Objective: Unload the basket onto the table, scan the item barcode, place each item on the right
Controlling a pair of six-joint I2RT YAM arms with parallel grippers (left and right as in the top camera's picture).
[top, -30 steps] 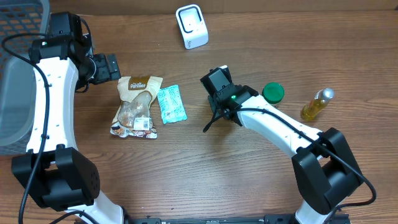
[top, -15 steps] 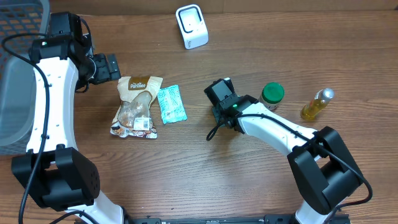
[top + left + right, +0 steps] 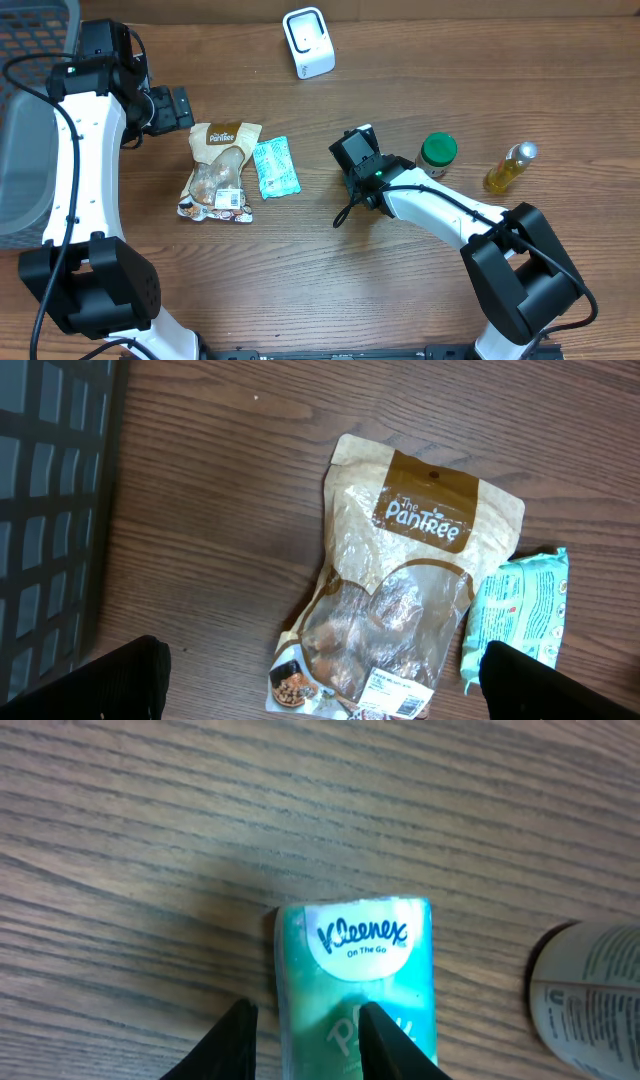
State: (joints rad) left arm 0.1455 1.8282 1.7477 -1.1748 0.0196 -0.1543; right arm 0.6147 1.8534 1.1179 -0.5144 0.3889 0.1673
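A teal Kleenex tissue pack [image 3: 355, 950] lies flat on the wooden table, right under my right gripper [image 3: 310, 1040]. Its jaws stand narrowly open. The left finger sits just outside the pack's left edge and the right finger [image 3: 395, 1045] lies over the pack's face; no firm grip shows. In the overhead view this gripper [image 3: 352, 170] hides almost all of the pack. The white barcode scanner [image 3: 308, 42] stands at the back of the table. My left gripper [image 3: 345, 695] hangs wide open above a Pantree snack bag [image 3: 400, 610], holding nothing.
A second teal packet [image 3: 275, 167] lies beside the snack bag [image 3: 220, 165]. A green-lidded jar [image 3: 438, 150] stands just right of my right gripper, with a yellow oil bottle [image 3: 512, 167] farther right. A grey basket [image 3: 25, 120] sits at the left edge.
My right gripper has come down and a little toward the front right, and its jaws have narrowed over the tissue pack. The left arm has not moved.
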